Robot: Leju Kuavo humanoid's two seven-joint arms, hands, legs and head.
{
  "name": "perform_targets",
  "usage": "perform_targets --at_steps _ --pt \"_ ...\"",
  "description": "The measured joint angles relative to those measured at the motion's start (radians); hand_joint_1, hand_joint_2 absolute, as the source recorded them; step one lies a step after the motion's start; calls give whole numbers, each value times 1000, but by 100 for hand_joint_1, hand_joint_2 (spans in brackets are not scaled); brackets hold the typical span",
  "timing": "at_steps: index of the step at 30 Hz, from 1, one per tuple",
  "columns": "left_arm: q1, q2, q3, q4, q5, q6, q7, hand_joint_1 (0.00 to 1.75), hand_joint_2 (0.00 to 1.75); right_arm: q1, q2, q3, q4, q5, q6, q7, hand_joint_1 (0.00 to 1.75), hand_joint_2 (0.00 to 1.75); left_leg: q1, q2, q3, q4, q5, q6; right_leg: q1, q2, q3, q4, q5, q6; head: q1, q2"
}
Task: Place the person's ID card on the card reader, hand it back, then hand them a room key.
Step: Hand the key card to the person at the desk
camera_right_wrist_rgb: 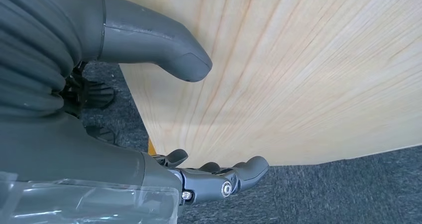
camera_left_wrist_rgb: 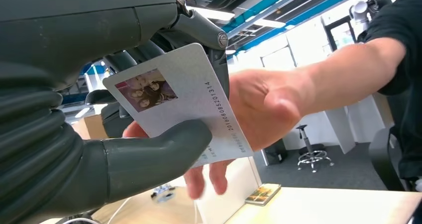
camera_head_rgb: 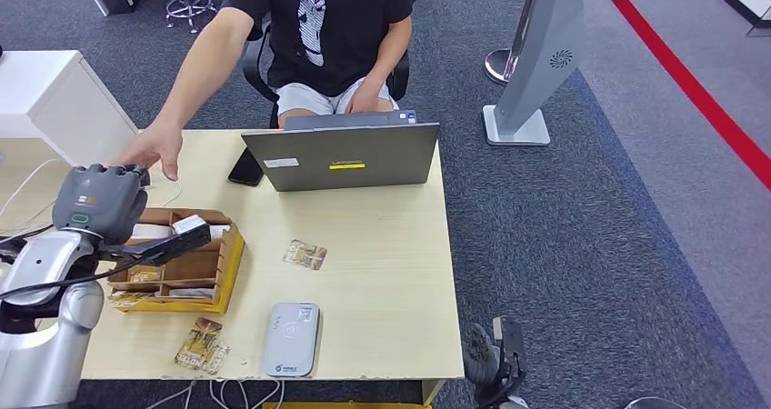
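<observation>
An office reception: wooden desk (camera_head_rgb: 382, 245), laptop (camera_head_rgb: 345, 157), card reader (camera_head_rgb: 291, 338), grey carpet (camera_head_rgb: 582, 245), stanchion (camera_head_rgb: 514, 27).

Hidden, cropped and unreadable parts

In the head view the left hand (camera_head_rgb: 98, 200) covered whatever it held, and the person's hand (camera_head_rgb: 156, 147) sat partly behind it; the person's head was cut off by the top edge. In the left wrist view the thumb (camera_left_wrist_rgb: 149, 157) hid a corner of the ID card (camera_left_wrist_rgb: 184, 102), whose small print was too fine to read. The right hand (camera_head_rgb: 495, 354) was cropped at the head view's bottom edge.
</observation>
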State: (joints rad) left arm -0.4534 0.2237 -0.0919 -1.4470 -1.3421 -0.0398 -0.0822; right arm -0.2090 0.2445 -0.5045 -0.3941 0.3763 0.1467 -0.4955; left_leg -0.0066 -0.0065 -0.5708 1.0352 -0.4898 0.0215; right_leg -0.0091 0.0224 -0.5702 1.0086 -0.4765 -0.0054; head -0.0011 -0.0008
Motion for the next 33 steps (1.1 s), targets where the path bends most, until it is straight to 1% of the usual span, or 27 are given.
perform_targets --at_steps 3,4,7,8,15,20,23,26,30,33 --pt "-9 -1 0 14 -2 -1 0 175 175 0 0 8 0 -2 0 0 0 175 0 3 0 0 0 0 0 3 -1 0 0 0 0 0" --pt "-10 -1 0 16 -2 -1 0 163 175 0 0 10 1 -3 0 0 0 175 0 4 0 0 0 0 0 4 -1 0 0 -1 0 0" --pt "-9 -1 0 18 -3 0 0 32 175 -1 0 13 2 -8 0 0 0 175 0 6 0 -1 0 -1 0 6 -3 1 1 -1 0 0" --pt "-9 -1 0 18 -3 1 0 0 175 -1 0 14 2 -9 0 0 0 175 0 6 0 -1 -1 -1 0 6 -3 1 1 -1 0 0" --pt "14 -12 4 -2 25 33 -6 0 175 0 0 15 5 -21 0 -2 0 175 0 6 0 -1 -1 -1 0 6 -3 1 1 -1 0 0" --pt "75 -27 16 -103 58 65 -40 0 175 2 0 15 5 -38 0 -8 0 175 0 6 -1 -1 -1 -1 0 6 -3 1 1 -1 0 0" --pt "129 -30 18 -189 71 72 -71 0 175 6 0 14 5 -52 0 -14 0 175 0 6 -1 -1 -1 -1 0 5 -3 1 1 -1 0 0" --pt "199 -23 18 -278 73 78 -90 0 175 12 0 12 5 -67 0 -23 0 175 0 6 -1 -1 -1 -2 0 5 -4 0 0 -1 0 0" --pt "319 4 17 -380 62 100 -108 0 175 26 -1 8 1 -88 3 -34 0 175 0 6 -1 -1 -2 -3 0 5 -4 0 0 -1 -1 0" --pt "411 26 15 -425 44 117 -117 0 175 35 -4 2 -6 -98 4 -39 0 175 0 5 -2 -1 -2 -3 0 4 -4 0 -1 -1 -1 0"
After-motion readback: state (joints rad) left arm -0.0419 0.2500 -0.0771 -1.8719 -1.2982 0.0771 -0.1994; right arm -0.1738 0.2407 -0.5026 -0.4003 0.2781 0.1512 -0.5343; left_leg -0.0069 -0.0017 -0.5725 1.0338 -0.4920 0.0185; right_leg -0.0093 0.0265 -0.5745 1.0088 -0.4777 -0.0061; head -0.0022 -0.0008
